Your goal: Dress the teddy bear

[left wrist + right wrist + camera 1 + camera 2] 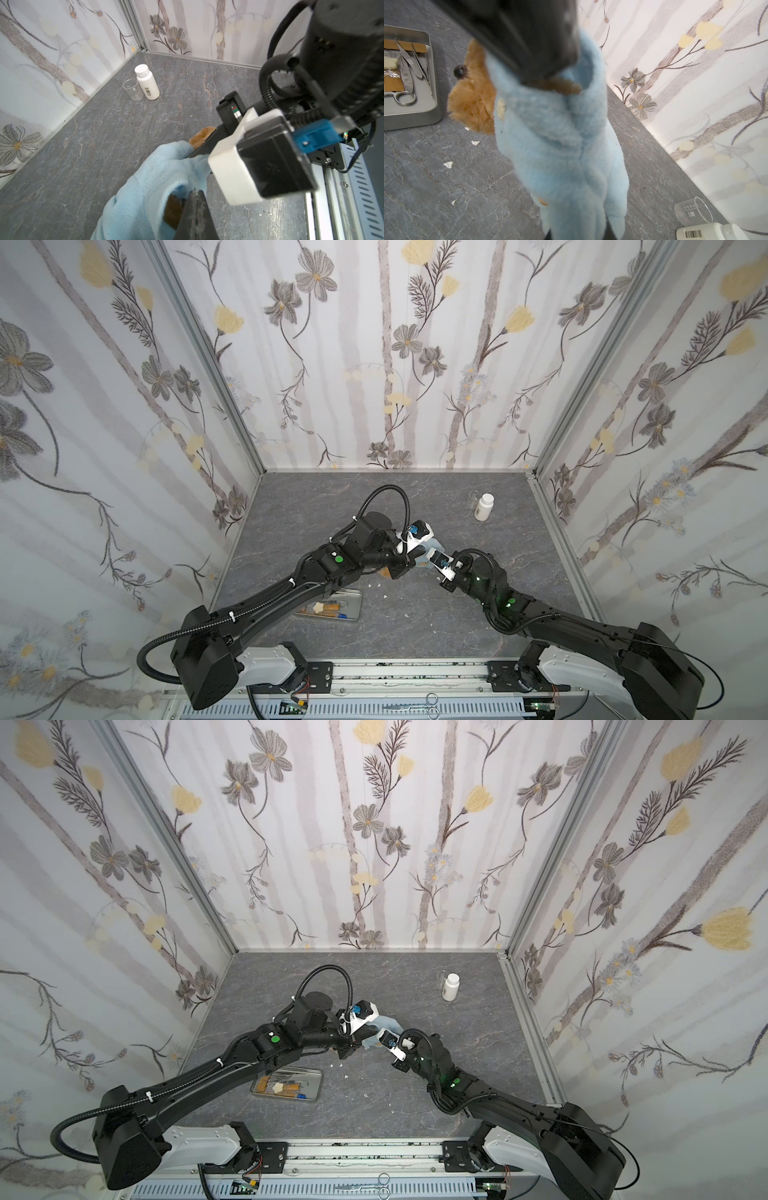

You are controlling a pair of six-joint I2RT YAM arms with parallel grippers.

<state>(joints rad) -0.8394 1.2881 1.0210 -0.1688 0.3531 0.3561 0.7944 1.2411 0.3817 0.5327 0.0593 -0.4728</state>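
Observation:
The teddy bear (pixel 471 104), golden-brown with a dark nose, is held up above the table, and a light blue shirt (pixel 560 155) covers its body. Its head sticks out to one side of the shirt. My right gripper (pixel 579 234) is shut on the bunched lower end of the shirt. My left gripper (pixel 196 194) is shut, its tips in an opening of the shirt (pixel 145 187) where brown fur (pixel 172 209) shows. I cannot tell if it pinches anything. In both top views the arms hide most of the bear, and only a bit of the shirt (pixel 428 549) (pixel 388 1025) shows.
A white bottle (pixel 484 506) and a clear beaker (pixel 473 497) stand at the back right. A metal tray (pixel 353 593) with scissors, tweezers and plasters lies front left under the left arm. White scraps (pixel 379 585) dot the table. Scissors (pixel 415 705) lie on the front rail.

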